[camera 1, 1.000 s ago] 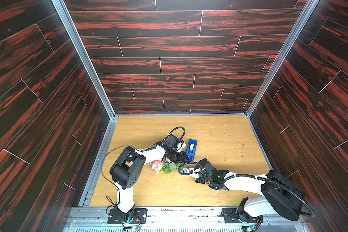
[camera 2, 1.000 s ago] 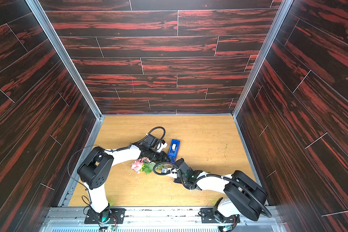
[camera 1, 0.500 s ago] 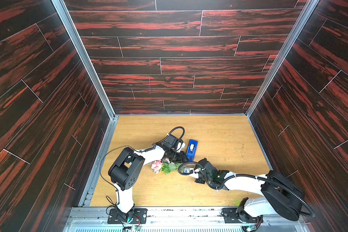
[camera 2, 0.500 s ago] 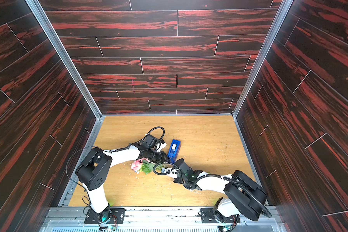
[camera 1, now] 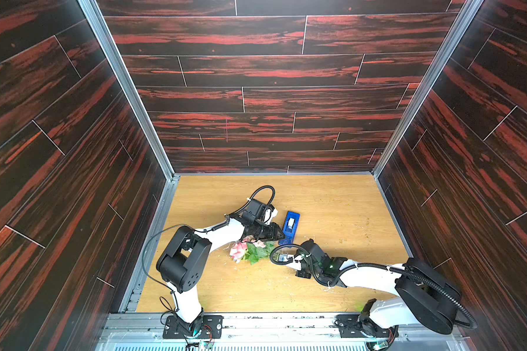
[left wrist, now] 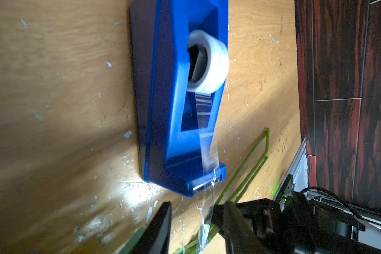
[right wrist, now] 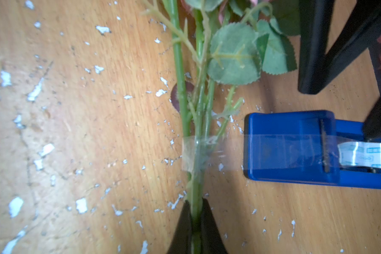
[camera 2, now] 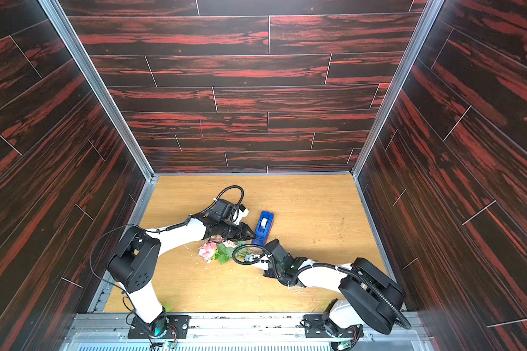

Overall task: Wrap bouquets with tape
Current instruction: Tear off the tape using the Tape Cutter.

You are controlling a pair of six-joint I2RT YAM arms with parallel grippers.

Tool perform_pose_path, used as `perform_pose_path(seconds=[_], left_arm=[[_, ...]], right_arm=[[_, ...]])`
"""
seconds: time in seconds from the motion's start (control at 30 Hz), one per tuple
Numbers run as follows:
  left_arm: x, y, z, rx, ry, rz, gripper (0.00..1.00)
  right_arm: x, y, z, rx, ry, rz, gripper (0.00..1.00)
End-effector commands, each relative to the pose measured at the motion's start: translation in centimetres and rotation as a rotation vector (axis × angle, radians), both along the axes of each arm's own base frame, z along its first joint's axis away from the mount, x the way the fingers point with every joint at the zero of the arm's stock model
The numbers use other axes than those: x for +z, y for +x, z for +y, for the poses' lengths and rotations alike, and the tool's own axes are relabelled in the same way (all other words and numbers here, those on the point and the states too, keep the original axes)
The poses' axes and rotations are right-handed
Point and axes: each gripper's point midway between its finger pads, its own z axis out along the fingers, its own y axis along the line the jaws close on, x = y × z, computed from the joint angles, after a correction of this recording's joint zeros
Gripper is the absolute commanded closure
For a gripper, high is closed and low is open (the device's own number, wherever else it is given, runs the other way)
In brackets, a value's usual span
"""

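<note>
Though blue print shows on the tape (right wrist: 365,154) roll, none is legible. Its strip crosses the bouquet (right wrist: 198,110) stems just ahead of the right claw (right wrist: 196,220), clenched on them; the left claw (left wrist: 198,205) stands parted beside the dispenser (camera 1: 290,226), lower centre in both top views.

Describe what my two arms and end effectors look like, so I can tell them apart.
Both the left arm and right arm have white links, bulky black rounded joints and black base plates. Black cables loop over each wrist. The left end effector and right end effector have black tapered fingers. A green light shows on the right wrist.
</note>
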Motion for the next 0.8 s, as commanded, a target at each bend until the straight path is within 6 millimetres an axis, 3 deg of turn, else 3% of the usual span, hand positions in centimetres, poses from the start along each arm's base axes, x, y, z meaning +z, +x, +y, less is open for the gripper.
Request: perform_pose_path(seconds=[0.0, 0.4, 0.77], left_arm=[[1.8, 0.2, -0.3, -0.003, -0.022, -0.034, 0.58], [-1.9, -0.6, -1.7, -0.052, -0.017, 0.035, 0.72], [-1.8, -1.0, -2.2, -0.067, -0.058, 0.039, 0.80]], right_arm=[[-0.4, -1.4, 0.3, 0.044, 0.010, 0.068, 1.00], [-0.5, -1.4, 0.2, 0.041, 0.005, 0.076, 1.00], [-0.6, -1.5, 0.2, 0.042, 0.005, 0.081, 1.00]])
